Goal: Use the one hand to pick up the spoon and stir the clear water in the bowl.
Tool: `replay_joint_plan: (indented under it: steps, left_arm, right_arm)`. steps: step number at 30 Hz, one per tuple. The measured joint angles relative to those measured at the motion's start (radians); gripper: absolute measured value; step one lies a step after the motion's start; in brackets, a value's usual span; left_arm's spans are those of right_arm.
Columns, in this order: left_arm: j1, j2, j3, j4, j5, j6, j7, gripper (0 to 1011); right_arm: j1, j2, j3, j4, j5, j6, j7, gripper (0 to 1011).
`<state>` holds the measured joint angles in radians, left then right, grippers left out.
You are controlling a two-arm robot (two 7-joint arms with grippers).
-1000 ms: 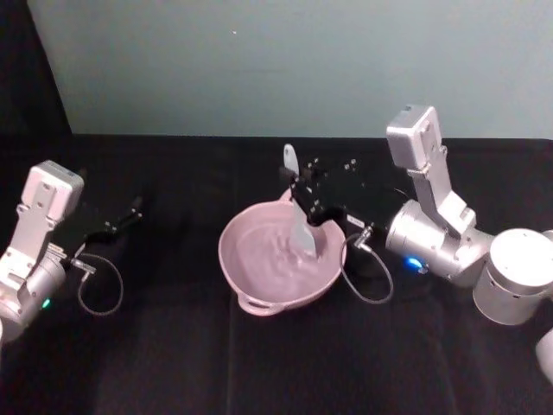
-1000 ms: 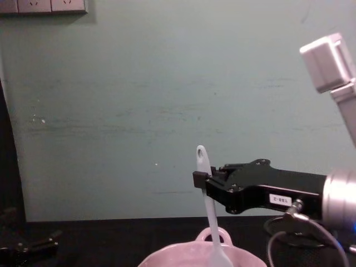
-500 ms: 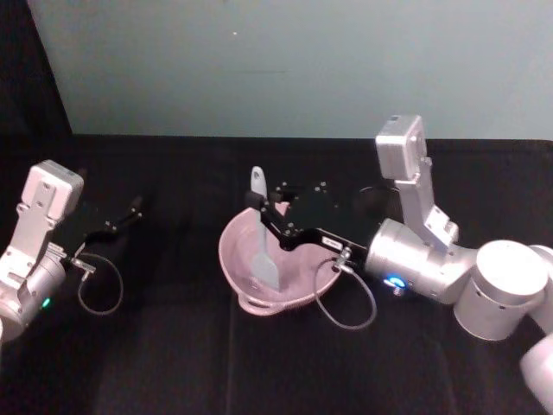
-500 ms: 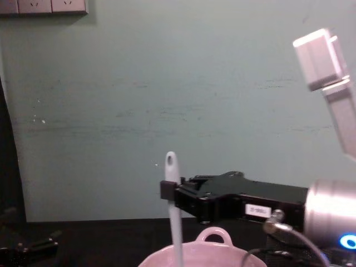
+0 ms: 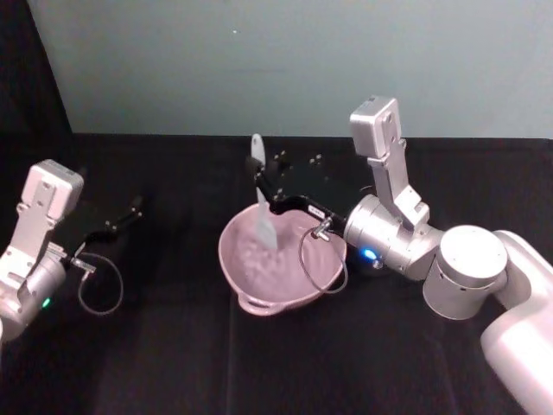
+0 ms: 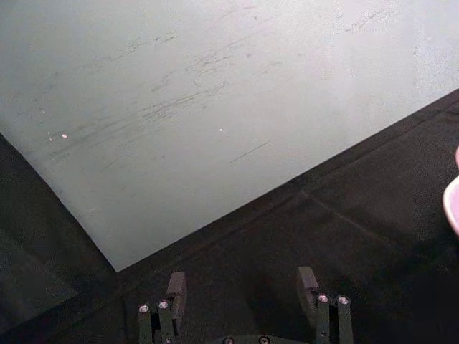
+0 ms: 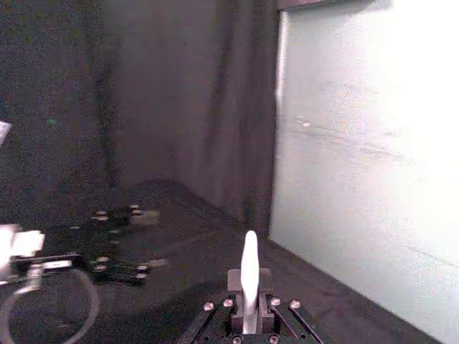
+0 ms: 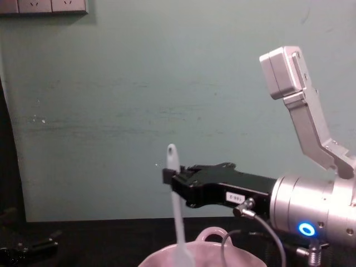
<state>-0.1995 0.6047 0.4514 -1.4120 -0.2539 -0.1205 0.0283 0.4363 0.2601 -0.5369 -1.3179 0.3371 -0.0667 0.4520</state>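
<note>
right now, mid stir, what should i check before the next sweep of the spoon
1. Grip: right gripper shut on the spoon handle, just below its hole end: ok.
2. Spoon's scoop end inside the bowl: ok; how deep it sits: cannot tell.
3. Water in the bowl, surface rippled: ok.
4. Cable loop from the right wrist hangs over the bowl's right side; whether it clears the water: cannot tell.
5. Bowl upright on the table: ok.
6. Left gripper open, parked far left, apart from the bowl: ok.
</note>
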Motion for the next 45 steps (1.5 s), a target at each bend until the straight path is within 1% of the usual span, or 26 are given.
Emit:
replay_joint_plan:
  steps: [3,6,9,12,14,16,19,20,21,23,27,31,32,33,35,36,39,40,41,45]
  left_arm:
    - [0.000,0.000,0.000,0.000,0.000,0.000,0.000,1011]
    - [0.000,0.000,0.000,0.000,0.000,0.000,0.000,1011]
    - [0.000,0.000,0.000,0.000,0.000,0.000,0.000,1011]
    - [0.000,0.000,0.000,0.000,0.000,0.000,0.000,1011]
    - [0.000,0.000,0.000,0.000,0.000,0.000,0.000,1011]
    - [0.000,0.000,0.000,0.000,0.000,0.000,0.000,1011]
    - [0.000,0.000,0.000,0.000,0.000,0.000,0.000,1011]
    - [0.000,0.000,0.000,0.000,0.000,0.000,0.000,1011]
    - [0.000,0.000,0.000,0.000,0.000,0.000,0.000,1011]
    - [0.000,0.000,0.000,0.000,0.000,0.000,0.000,1011]
    - [0.000,0.000,0.000,0.000,0.000,0.000,0.000,1011]
    - [0.000,0.000,0.000,0.000,0.000,0.000,0.000,1011]
    - [0.000,0.000,0.000,0.000,0.000,0.000,0.000,1011]
    - [0.000,0.000,0.000,0.000,0.000,0.000,0.000,1011]
    - [0.000,0.000,0.000,0.000,0.000,0.000,0.000,1011]
    - [0.000,0.000,0.000,0.000,0.000,0.000,0.000,1011]
    - [0.000,0.000,0.000,0.000,0.000,0.000,0.000,1011]
    - [0.000,0.000,0.000,0.000,0.000,0.000,0.000,1011]
    - [0.000,0.000,0.000,0.000,0.000,0.000,0.000,1011]
    - [0.000,0.000,0.000,0.000,0.000,0.000,0.000,1011]
  right_arm:
    - [0.010,-0.003,0.018,0.016,-0.028,-0.004,-0.027,125]
    - [0.015,0.001,0.029,0.021,-0.038,0.001,-0.034,125]
    - [0.015,0.013,0.043,0.018,-0.045,0.015,-0.034,125]
    - [0.001,0.031,0.059,-0.006,-0.046,0.029,-0.029,125]
    - [-0.017,0.049,0.070,-0.034,-0.043,0.040,-0.019,125]
    - [-0.028,0.060,0.077,-0.053,-0.038,0.046,-0.011,125]
    - [-0.058,0.085,0.088,-0.102,-0.020,0.065,0.010,125]
    - [-0.077,0.097,0.091,-0.131,-0.007,0.072,0.022,125]
    - [-0.077,0.097,0.091,-0.131,-0.007,0.072,0.022,125]
    - [-0.111,0.117,0.093,-0.182,0.015,0.082,0.040,125]
    - [-0.147,0.129,0.083,-0.232,0.041,0.091,0.058,125]
    - [-0.160,0.126,0.063,-0.252,0.059,0.098,0.067,125]
    - [-0.160,0.122,0.054,-0.253,0.065,0.101,0.068,125]
    - [-0.160,0.122,0.054,-0.253,0.065,0.101,0.068,125]
    - [-0.152,0.108,0.034,-0.246,0.069,0.103,0.069,125]
    - [-0.152,0.108,0.034,-0.246,0.069,0.103,0.069,125]
    - [-0.135,0.082,0.014,-0.221,0.067,0.092,0.066,125]
    - [-0.135,0.082,0.014,-0.221,0.067,0.092,0.066,125]
    - [-0.125,0.069,0.006,-0.205,0.061,0.084,0.057,125]
    - [-0.101,0.037,-0.006,-0.161,0.043,0.070,0.034,125]
